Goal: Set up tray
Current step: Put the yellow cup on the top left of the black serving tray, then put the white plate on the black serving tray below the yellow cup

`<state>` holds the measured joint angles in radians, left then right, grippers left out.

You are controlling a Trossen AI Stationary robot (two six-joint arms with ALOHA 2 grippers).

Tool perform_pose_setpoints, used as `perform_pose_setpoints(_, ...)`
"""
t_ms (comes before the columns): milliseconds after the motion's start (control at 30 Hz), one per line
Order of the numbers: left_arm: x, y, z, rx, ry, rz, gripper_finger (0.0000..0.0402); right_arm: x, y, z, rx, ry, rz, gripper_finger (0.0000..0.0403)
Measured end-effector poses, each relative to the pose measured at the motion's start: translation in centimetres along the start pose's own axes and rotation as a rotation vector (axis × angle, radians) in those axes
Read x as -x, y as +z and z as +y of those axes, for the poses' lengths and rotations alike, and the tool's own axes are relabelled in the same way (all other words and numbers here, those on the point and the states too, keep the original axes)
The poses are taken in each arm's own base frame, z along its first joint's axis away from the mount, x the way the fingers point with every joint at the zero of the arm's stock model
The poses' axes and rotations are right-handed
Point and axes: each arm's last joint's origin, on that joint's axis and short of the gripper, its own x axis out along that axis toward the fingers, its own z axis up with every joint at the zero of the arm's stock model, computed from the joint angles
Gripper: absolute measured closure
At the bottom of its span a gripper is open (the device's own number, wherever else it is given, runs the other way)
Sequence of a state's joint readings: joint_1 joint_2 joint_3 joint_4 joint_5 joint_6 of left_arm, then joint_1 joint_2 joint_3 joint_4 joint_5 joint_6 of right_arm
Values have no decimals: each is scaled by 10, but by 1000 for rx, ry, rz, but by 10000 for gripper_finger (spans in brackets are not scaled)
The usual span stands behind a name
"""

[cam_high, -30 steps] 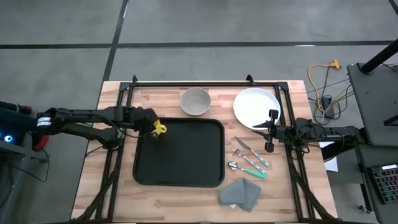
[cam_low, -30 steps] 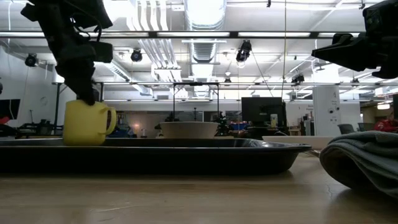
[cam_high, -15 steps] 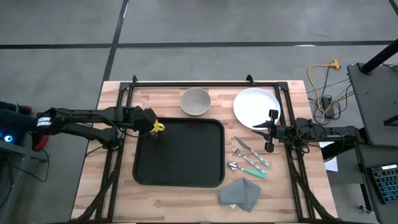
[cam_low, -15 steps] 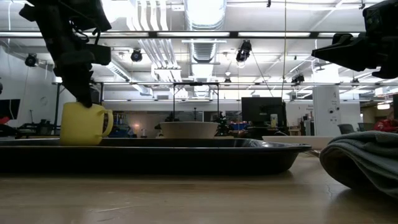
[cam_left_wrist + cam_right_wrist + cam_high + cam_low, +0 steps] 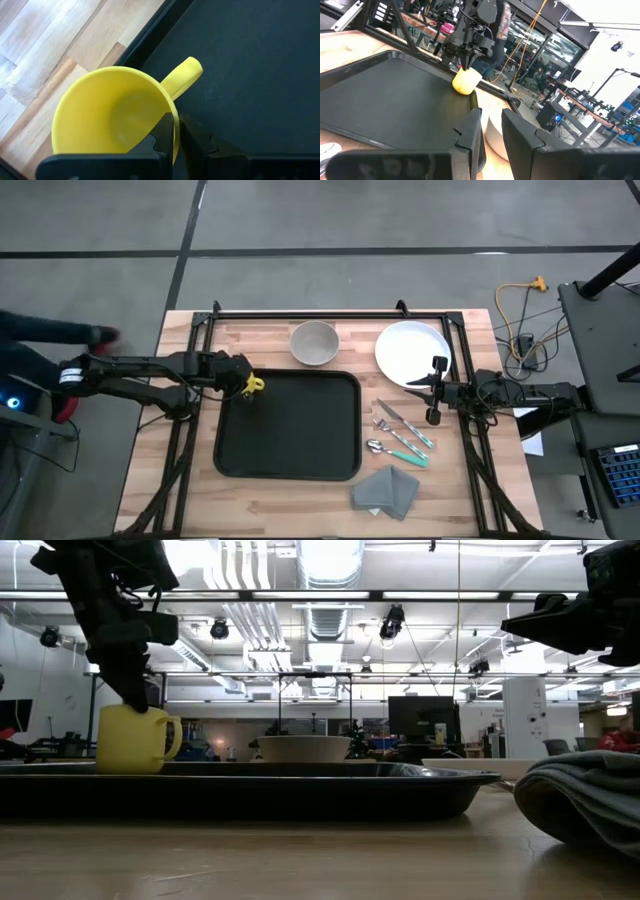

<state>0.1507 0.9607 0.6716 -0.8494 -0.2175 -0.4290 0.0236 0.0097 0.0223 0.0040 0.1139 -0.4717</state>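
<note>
Change: a dark blurry sleeve [image 5: 50,330] of a person now shows past the table's left edge; it was not there a moment ago. The mug and both arms look the same as before.
Table: light wooden table [image 5: 300,492] with a black frame.
Tray: the large flat black tray with rounded corners [image 5: 290,425] lies in the middle of the table, near the front. Its long side runs left to right.
In the tray: only a yellow plastic mug [image 5: 254,386] stands there, in the far left corner, its handle pointing into the tray.
Left gripper [image 5: 176,131]: pinched tight on the mug's rim, one finger inside, one outside.
Right gripper [image 5: 437,390]: hovers beside the round white plate [image 5: 405,350], holding nothing, fingers a little apart.
Grey round bowl [image 5: 314,342]: empty, behind the tray.
Grey folded napkin [image 5: 388,490]: right of the tray, at the front.
Fork, knife and spoon with teal handles [image 5: 400,435]: between plate and napkin.
</note>
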Motion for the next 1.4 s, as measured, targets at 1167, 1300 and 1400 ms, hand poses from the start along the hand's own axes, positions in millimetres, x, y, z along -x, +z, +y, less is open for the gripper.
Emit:
perform_pose_setpoints(1167, -1, -3, 1, -138, 1, 31, 361, 0, 0, 0, 0, 0, 0, 335)
perform_pose_setpoints(1300, -1, -4, 1, -136, 5, 41, 311, 0, 0, 0, 0, 0, 0, 335)
perform_pose_setpoints(1400, -1, -4, 1, -134, 5, 41, 278, 0, 0, 0, 0, 0, 0, 335)
